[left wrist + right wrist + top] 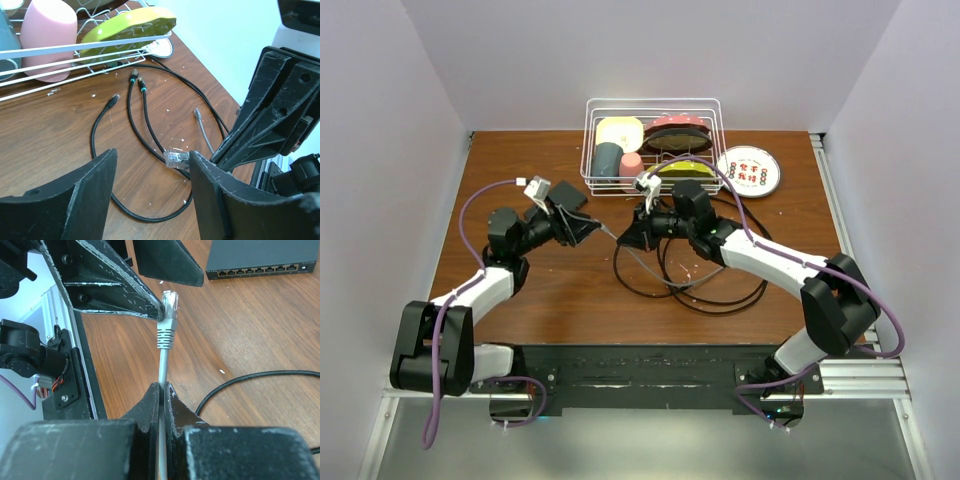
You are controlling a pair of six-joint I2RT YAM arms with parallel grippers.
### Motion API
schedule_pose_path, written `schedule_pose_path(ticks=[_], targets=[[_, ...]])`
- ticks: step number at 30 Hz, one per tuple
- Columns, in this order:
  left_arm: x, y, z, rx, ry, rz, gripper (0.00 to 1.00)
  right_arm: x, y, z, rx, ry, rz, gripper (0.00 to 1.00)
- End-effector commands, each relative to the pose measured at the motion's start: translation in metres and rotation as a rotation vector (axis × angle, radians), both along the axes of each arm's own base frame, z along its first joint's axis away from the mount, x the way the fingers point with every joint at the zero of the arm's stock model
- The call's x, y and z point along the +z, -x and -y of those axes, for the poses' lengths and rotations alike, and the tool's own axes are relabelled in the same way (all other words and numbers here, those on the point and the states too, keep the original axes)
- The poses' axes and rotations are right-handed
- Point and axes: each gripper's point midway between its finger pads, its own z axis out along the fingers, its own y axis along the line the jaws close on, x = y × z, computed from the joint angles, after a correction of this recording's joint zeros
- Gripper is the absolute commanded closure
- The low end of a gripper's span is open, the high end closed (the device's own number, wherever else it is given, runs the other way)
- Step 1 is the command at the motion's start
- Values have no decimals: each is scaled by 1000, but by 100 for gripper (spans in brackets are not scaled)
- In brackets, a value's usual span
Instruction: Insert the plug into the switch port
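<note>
Pinched shut on grey cable (163,365) behind plug (170,300), short of switch (260,260): right gripper (163,387). Spread wide, gripping nothing: left gripper (152,156).

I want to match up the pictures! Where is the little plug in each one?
Top external: the plug is tiny, in the middle, between the two arms' tips.
Left wrist: low centre, seen end-on.
Right wrist: upper centre, on top of its grey cable.
Shared landmark: the right end effector, pinching that cable just behind the plug.
</note>
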Motion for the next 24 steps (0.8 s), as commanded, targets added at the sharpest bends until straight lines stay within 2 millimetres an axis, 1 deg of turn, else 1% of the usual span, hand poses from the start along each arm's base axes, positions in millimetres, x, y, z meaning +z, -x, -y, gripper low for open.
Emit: schedule_pose_path(ticks=[1, 3, 5, 6, 8, 9, 11, 12, 13, 14, 17, 18, 19, 20, 22, 23, 24], targets=[[17, 4, 11, -59, 0, 74, 38, 22, -1, -3, -4, -57, 41, 100], [20, 5, 14, -68, 8, 85, 38, 20, -2, -3, -5, -53, 36, 100], [24, 8, 17, -82, 15, 96, 44, 21, -1, -3, -6, -55, 39, 100], [24, 9, 19, -89, 16, 97, 52, 21, -1, -3, -8, -57, 40, 100], [26, 12, 23, -108, 14, 110, 60, 22, -1, -2, -11, -60, 41, 100], [26, 12, 25, -112, 14, 110, 69, 23, -1, -2, -11, -64, 43, 100], [28, 12, 26, -114, 17, 113, 80, 22, -1, -3, -7, -63, 40, 100], [30, 12, 27, -114, 20, 117, 92, 22, 0, -3, -5, -63, 40, 100], [30, 12, 27, -113, 24, 112, 97, 21, 0, -3, -7, -61, 38, 100], [31, 13, 28, -114, 28, 116, 100, 20, -1, -3, -8, -59, 37, 100], [33, 13, 29, -116, 34, 115, 100, 20, -3, -2, -17, -58, 40, 100], [34, 13, 29, -118, 36, 116, 100, 22, -3, -3, -21, -60, 39, 94], [36, 13, 30, -118, 39, 117, 100, 23, -7, -2, -42, -59, 44, 85], [37, 13, 30, -115, 41, 116, 100, 25, -8, -2, -48, -60, 47, 68], [40, 13, 30, -109, 44, 118, 100, 29, -14, -2, -77, -60, 64, 53], [40, 12, 29, -98, 45, 108, 100, 31, -16, -2, -86, -56, 82, 43], [42, 11, 29, -92, 47, 111, 100, 34, -17, -2, -103, -46, 94, 38]])
